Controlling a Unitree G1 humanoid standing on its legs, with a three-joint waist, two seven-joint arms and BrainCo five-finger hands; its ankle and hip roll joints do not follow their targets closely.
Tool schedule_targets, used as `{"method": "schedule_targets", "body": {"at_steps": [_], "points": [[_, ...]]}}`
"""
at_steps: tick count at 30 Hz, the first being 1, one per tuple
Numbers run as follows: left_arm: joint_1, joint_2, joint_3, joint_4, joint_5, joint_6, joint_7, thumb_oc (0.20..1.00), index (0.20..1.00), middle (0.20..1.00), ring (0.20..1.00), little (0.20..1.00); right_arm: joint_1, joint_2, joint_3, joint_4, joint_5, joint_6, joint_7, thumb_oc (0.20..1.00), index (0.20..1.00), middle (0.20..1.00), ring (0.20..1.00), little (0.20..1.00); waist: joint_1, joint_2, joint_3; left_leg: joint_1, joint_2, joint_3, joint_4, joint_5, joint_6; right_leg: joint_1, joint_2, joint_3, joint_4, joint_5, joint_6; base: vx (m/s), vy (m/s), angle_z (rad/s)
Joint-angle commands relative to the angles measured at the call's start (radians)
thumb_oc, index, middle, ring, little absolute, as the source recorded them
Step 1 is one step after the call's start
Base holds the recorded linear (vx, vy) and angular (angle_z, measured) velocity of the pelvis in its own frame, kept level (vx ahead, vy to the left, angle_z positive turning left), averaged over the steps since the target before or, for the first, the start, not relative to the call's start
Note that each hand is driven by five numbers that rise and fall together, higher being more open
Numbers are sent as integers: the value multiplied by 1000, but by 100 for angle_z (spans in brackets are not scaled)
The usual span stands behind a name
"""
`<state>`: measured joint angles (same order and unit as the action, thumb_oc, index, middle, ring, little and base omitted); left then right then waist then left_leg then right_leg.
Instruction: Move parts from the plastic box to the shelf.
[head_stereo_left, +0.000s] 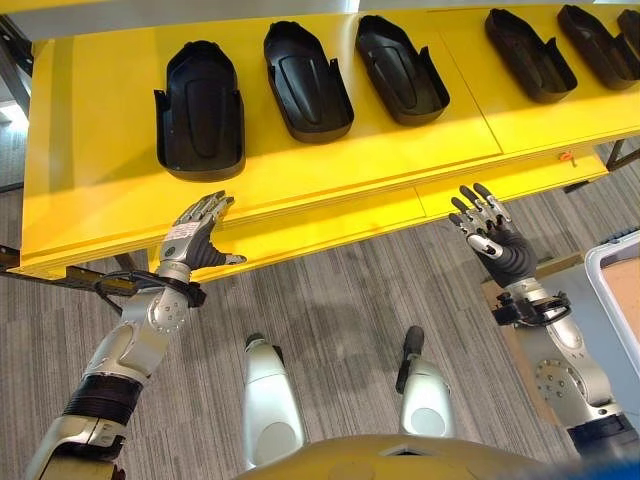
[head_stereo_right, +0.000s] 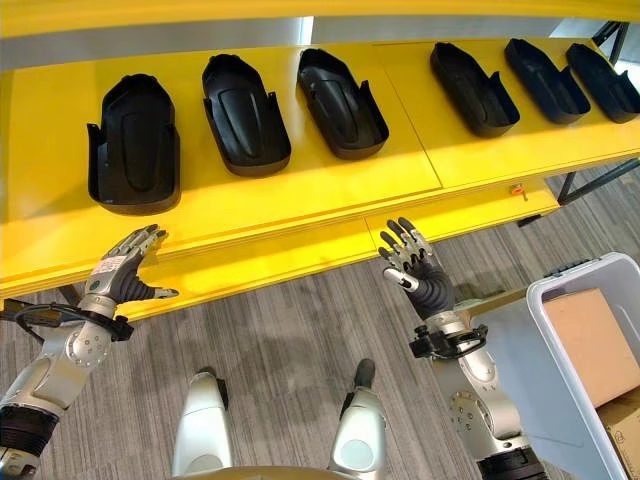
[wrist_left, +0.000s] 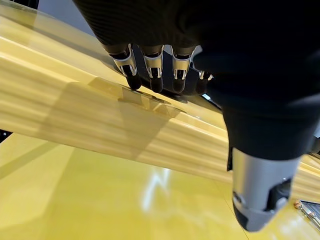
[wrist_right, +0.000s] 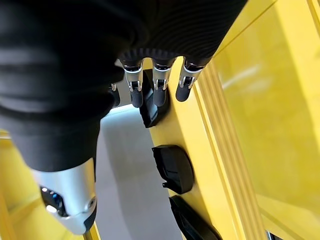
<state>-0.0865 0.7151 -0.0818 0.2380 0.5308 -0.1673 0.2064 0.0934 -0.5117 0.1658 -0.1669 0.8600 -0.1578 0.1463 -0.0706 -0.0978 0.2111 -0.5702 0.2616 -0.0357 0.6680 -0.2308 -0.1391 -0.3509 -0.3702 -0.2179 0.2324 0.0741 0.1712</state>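
Observation:
Several black moulded parts lie in a row on the yellow shelf, among them one at the left, one beside it and one further right. My left hand is open, fingers straight, held just in front of the shelf's front edge below the leftmost part and holding nothing. My right hand is open too, raised with spread fingers in front of the shelf's lower edge, also holding nothing. The right wrist view looks past the straight fingers along the shelf to a black part.
A white plastic box stands on the floor at the lower right, with a brown cardboard piece inside. More black parts lie on the shelf's right half. Grey wood-pattern floor lies in front of the shelf.

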Motion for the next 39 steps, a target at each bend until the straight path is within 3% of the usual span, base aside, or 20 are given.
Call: {"method": "schedule_targets", "body": {"at_steps": [1, 39], "points": [[-70, -16, -29, 41, -32, -3, 52, 1000, 1000, 1000, 1000, 1000, -27, -11, -49, -27, 37, -36, 12, 1000, 1000, 1000, 1000, 1000, 2, 19, -1, 72, -29, 67, -153, 83, 53, -37, -5, 33, 225, -171, -29, 0, 0, 0], [-300, 17, -76, 193, -66, 55, 117, 1000, 1000, 1000, 1000, 1000, -28, -24, -28, -22, 58, -22, 18, 1000, 1000, 1000, 1000, 1000, -35, 20, -33, 29, -22, 83, -105, 66, 54, -92, 2, 76, 245, -170, -28, 1, 4, -1]]}}
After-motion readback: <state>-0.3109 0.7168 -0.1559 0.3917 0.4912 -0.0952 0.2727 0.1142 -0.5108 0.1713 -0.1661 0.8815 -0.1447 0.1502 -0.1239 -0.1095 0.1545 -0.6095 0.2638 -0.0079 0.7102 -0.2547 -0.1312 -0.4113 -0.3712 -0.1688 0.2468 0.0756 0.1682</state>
